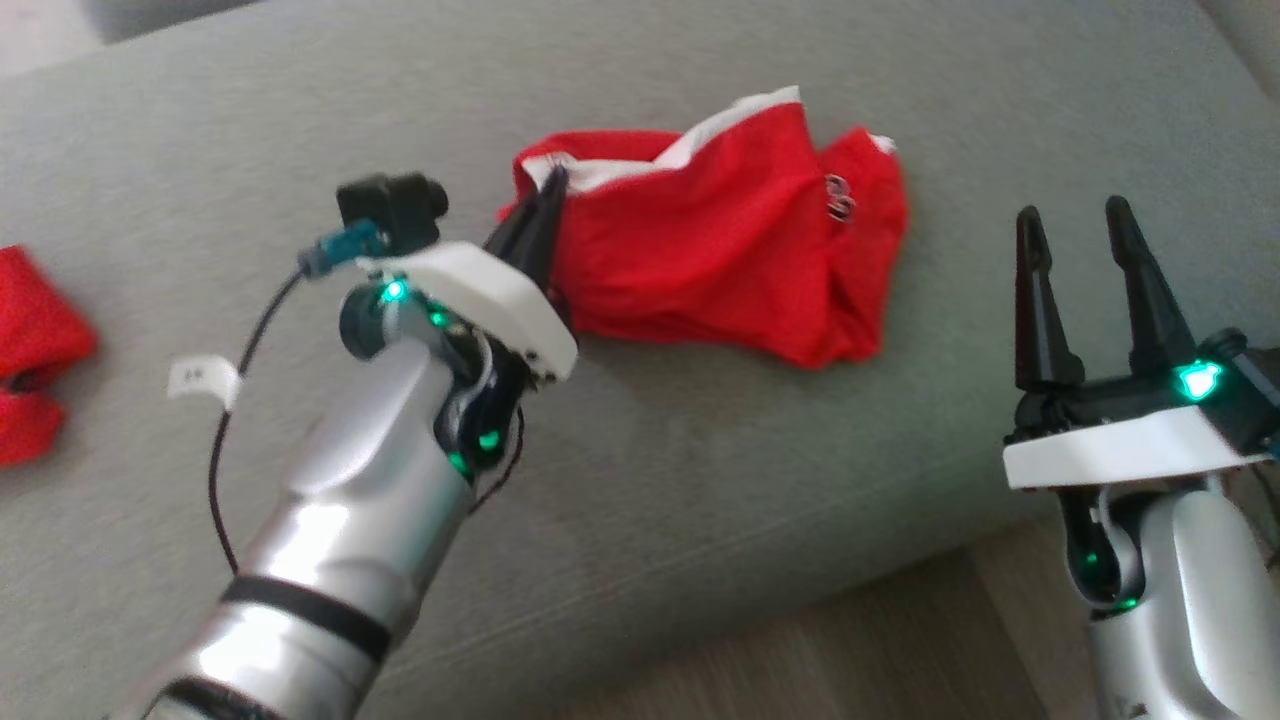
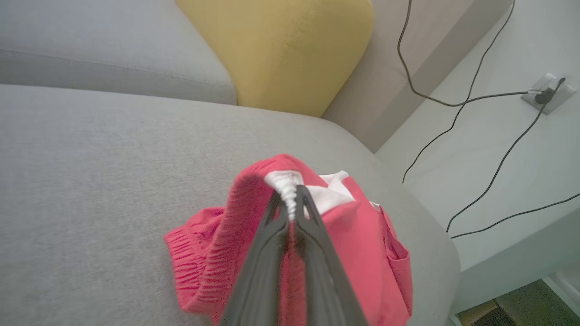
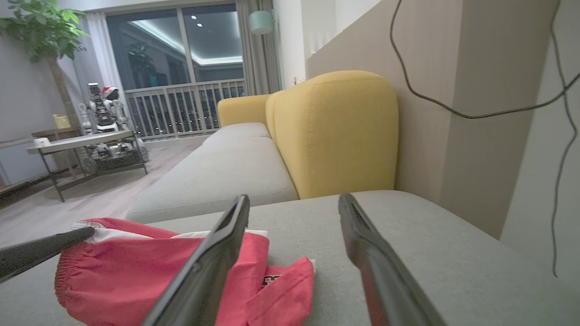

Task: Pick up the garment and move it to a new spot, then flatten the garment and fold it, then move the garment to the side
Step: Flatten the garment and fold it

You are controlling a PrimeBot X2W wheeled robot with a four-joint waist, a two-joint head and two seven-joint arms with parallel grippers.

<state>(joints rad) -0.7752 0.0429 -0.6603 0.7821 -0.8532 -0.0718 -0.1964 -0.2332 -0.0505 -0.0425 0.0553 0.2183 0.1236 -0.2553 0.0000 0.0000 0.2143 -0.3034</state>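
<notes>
Red fabric of the garment [image 1: 720, 250], crumpled on the grey seat cushion [image 1: 700, 480], directly ahead of the left claw [image 1: 553, 185] and in contact with it. Left claw closed tight, both dark fingers pressed together on the white waistband [image 2: 286, 185]. A bunched piece of that band pinched between the tips, that edge raised a little above the cushion. Rest of the garment spread beyond the left claw's tips and to their right, lying on the cushion.

Right claw [image 1: 1073, 210] fully apart, nothing between its fingers, over the front edge of the cushion. Garment to the left of it and a little ahead, near but not touching.

Yellow back cushion [image 2: 281, 50] farther ahead of the left claw, past the garment. Black cables [image 2: 453, 104] and a wall socket [image 2: 546, 93] off to the right of the left claw, on the pale wall. Another red cloth [image 1: 35, 340] well apart on the left side of the left claw, at the edge of the head view.
</notes>
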